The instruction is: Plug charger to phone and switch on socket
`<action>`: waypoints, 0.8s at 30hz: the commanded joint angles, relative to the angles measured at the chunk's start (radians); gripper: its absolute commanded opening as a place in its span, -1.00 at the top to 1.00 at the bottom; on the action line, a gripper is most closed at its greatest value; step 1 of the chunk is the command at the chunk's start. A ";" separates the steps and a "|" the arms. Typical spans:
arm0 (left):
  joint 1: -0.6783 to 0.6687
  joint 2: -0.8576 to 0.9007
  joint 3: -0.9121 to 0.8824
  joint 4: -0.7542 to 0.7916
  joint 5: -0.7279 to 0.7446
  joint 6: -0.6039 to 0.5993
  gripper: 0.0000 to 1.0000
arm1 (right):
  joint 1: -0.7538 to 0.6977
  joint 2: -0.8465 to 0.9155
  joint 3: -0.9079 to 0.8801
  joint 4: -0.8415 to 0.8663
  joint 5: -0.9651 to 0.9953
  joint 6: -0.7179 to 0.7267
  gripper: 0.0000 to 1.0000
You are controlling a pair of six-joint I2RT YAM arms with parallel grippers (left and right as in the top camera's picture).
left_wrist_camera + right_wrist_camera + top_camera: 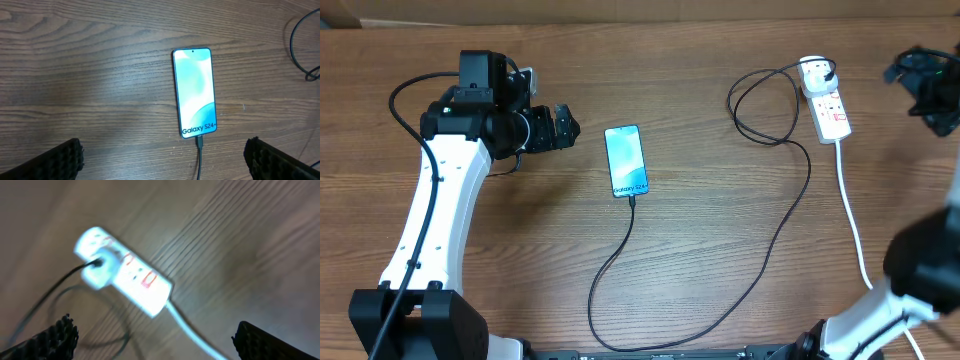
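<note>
The phone (626, 160) lies flat mid-table with its blue-teal screen lit, and it fills the centre of the left wrist view (195, 92). The charger cable (760, 270) has its black connector (199, 142) seated in the phone's bottom end. It loops along the front of the table up to the white plug (815, 72), which is pushed into the socket (831, 110). My left gripper (560, 128) hovers open just left of the phone, with nothing between its fingers (55, 162). My right gripper (910, 72) is open to the right of the socket (135, 280), apart from it. That view is blurred.
The socket's thick white cord (852, 215) runs toward the front right, past my right arm's base (925, 265). The black cable forms loose loops (765, 105) left of the socket. The cable's loops lie between the phone and the socket.
</note>
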 commanded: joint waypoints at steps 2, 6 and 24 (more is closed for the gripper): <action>-0.002 0.009 0.006 0.000 0.005 -0.003 -1.00 | 0.038 -0.122 0.014 -0.064 -0.008 0.014 -1.00; -0.002 0.009 0.006 0.000 0.005 -0.003 -1.00 | 0.073 -0.223 0.014 -0.130 -0.075 0.013 -0.99; -0.002 0.009 0.006 0.000 0.005 -0.003 -0.99 | 0.311 -0.659 -0.179 -0.227 -0.057 0.014 -0.99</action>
